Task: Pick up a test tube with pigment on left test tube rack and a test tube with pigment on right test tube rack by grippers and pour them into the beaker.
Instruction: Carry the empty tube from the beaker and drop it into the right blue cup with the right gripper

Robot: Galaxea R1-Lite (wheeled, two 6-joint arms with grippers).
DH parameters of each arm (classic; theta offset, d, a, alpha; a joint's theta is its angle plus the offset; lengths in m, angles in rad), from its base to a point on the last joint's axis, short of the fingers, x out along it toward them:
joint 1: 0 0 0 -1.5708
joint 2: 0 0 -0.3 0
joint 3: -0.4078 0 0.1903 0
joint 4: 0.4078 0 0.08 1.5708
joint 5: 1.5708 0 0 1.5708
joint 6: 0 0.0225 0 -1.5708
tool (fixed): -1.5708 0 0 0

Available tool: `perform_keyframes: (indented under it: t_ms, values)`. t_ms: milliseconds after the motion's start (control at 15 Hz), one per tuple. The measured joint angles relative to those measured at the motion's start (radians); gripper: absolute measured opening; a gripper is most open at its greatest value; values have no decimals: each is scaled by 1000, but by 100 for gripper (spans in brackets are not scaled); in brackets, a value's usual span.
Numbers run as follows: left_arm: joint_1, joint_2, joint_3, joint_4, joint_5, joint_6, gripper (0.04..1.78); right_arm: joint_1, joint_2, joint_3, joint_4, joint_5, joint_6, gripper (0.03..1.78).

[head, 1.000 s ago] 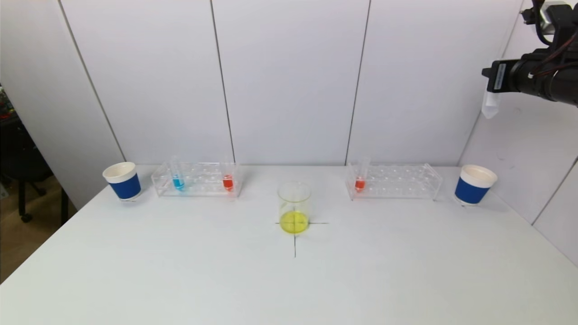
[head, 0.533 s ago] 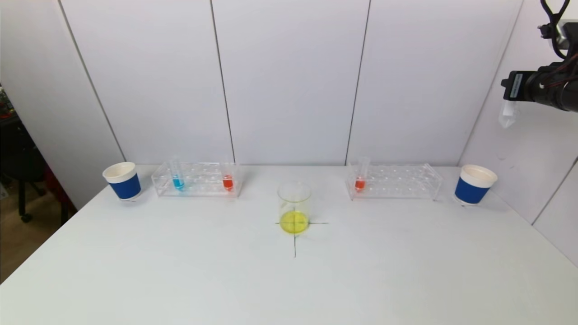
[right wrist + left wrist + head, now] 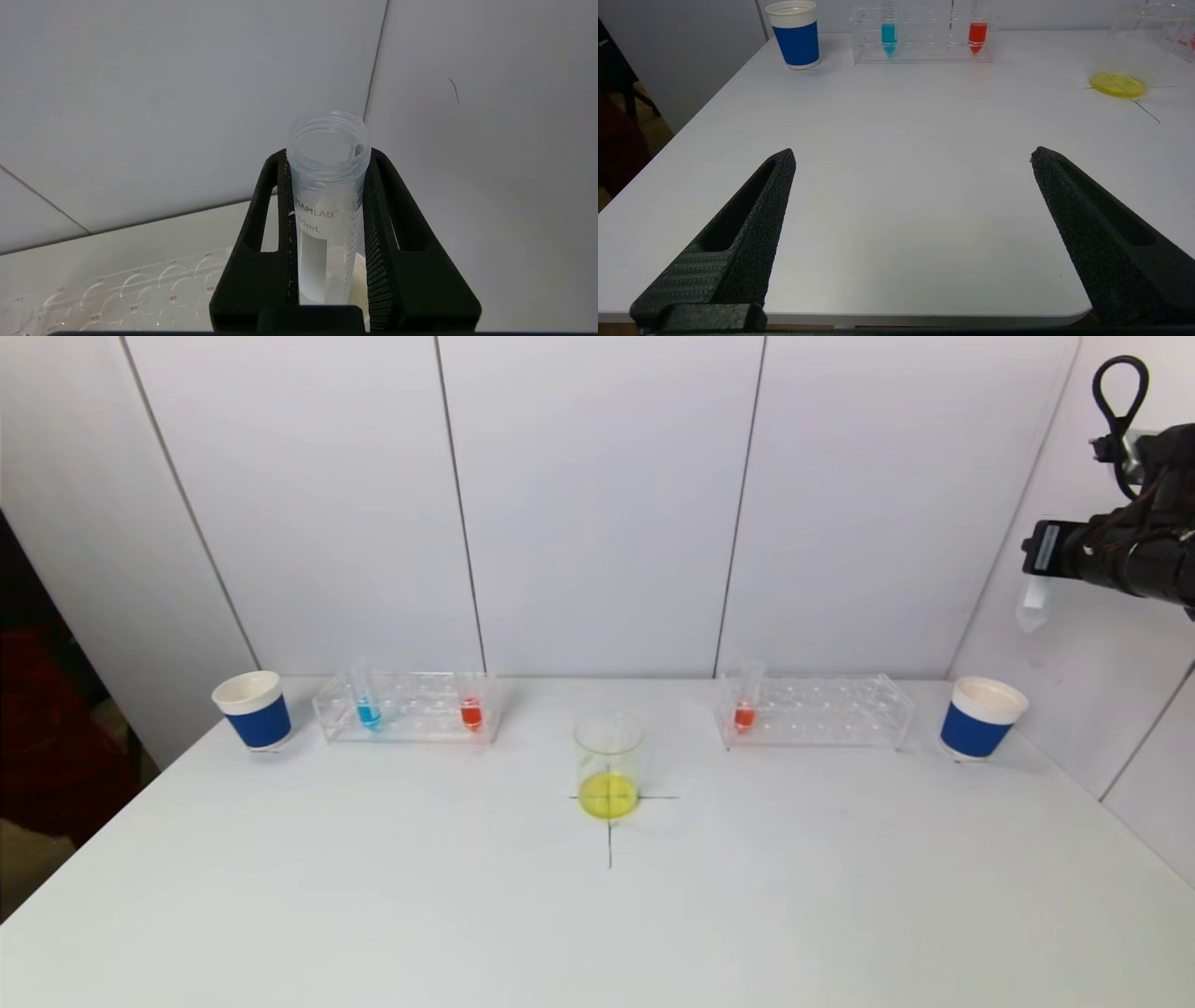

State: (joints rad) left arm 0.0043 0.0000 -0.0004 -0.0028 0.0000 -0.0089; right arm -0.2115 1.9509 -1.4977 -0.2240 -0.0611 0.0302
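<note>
Test tube (image 3: 327,205): empty, clenched in right gripper (image 3: 1036,581), now lowered above right blue cup (image 3: 982,718); likely discard. Beaker (image 3: 608,765) holds yellow pigment. Left gripper (image 3: 910,196): spread wide, idle, near table edge.

Right arm (image 3: 1134,555): black housing, looped black cable, white label. Left gripper (image 3: 913,158) and right gripper (image 3: 327,158): matte black, tapered, slotted, textured fingers.

Blue paper cups (image 3: 254,709) (image 3: 980,717) flank white table (image 3: 373,896).
</note>
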Motion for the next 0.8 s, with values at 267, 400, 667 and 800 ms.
perform_keyframes:
  t_ms: [267, 400, 667, 800]
  values:
    - [0, 0, 0, 0, 0, 0, 176, -5, 58, 2, -77, 3, 38, 46]
    - [0, 0, 0, 0, 0, 0, 176, -14, 89, 3, -108, 3, 47, 46]
    - [0, 0, 0, 0, 0, 0, 176, -33, 143, 1, -113, 3, 64, 46]
    - [0, 0, 0, 0, 0, 0, 176, -44, 164, 1, -119, 3, 68, 46]
